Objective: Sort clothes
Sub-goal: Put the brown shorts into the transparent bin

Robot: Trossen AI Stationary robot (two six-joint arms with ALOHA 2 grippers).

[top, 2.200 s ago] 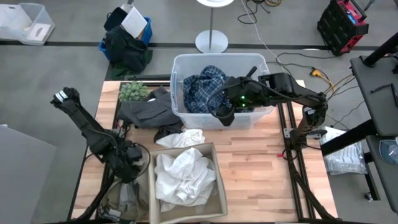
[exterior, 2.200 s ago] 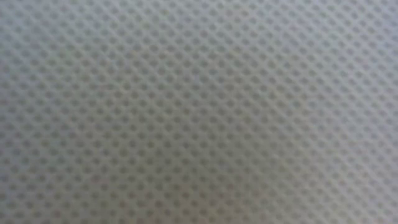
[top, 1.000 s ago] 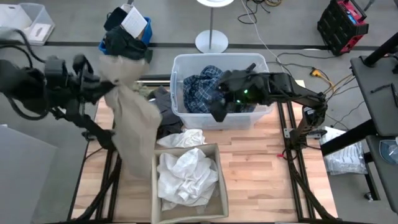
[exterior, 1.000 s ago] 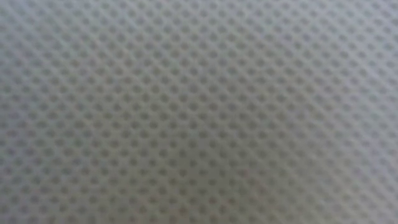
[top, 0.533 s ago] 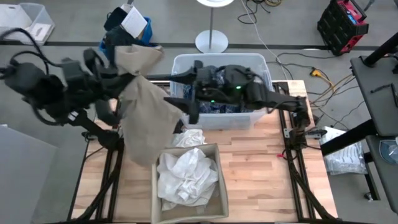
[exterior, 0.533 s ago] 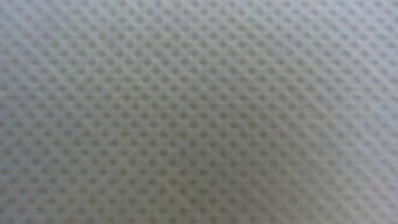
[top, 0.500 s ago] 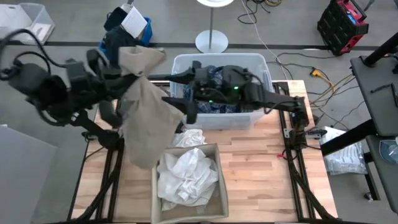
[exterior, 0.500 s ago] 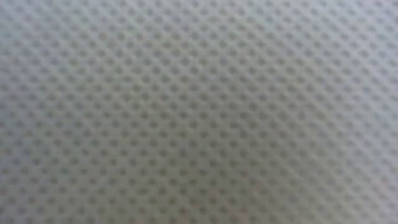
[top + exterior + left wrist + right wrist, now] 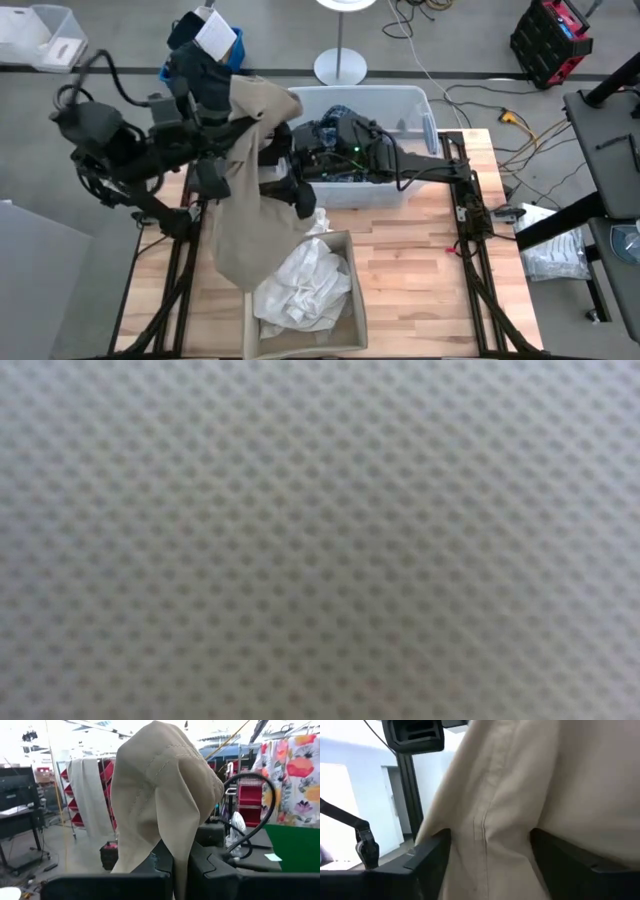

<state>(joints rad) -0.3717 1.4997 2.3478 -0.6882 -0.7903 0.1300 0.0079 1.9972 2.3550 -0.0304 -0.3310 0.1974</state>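
Note:
A tan khaki piece (image 9: 245, 190) hangs high above the table's left half. My left gripper (image 9: 235, 128) is shut on its top. My right arm reaches leftward past the clear bin (image 9: 405, 105), and its gripper (image 9: 297, 185) stands open against the hanging cloth. In the right wrist view the tan cloth (image 9: 520, 810) fills the gap between the two fingers. A blue plaid shirt (image 9: 335, 112) lies in the bin. White clothes (image 9: 305, 285) lie in the fabric box (image 9: 355, 320). The low view shows only a grey dotted weave. My left gripper pinches a bunched fold of the tan piece (image 9: 172, 852) between its two fingers, which point roughly level toward the table's right. A hump of cloth stands above the fingers. The rest hangs slack below, its lower end (image 9: 235, 270) by the box's left edge. My right gripper has a seamed fold of the tan piece (image 9: 485, 835) between its open fingers (image 9: 432, 855), coming level from the table's right. Whether the fingers touch the cloth I cannot tell.
A dark bag with a white paper (image 9: 205, 45) sits on the floor beyond the far left corner. A bit of white cloth (image 9: 318, 220) lies between bin and box. Bare wood (image 9: 410, 270) shows on the table's right half.
My left gripper has picked up the tan piece and lifted it high toward the table's far side, to the bin's left wall, and the hanging cloth has swung with it toward the box. My right gripper has left its place above the bin and gone left to the hanging cloth.

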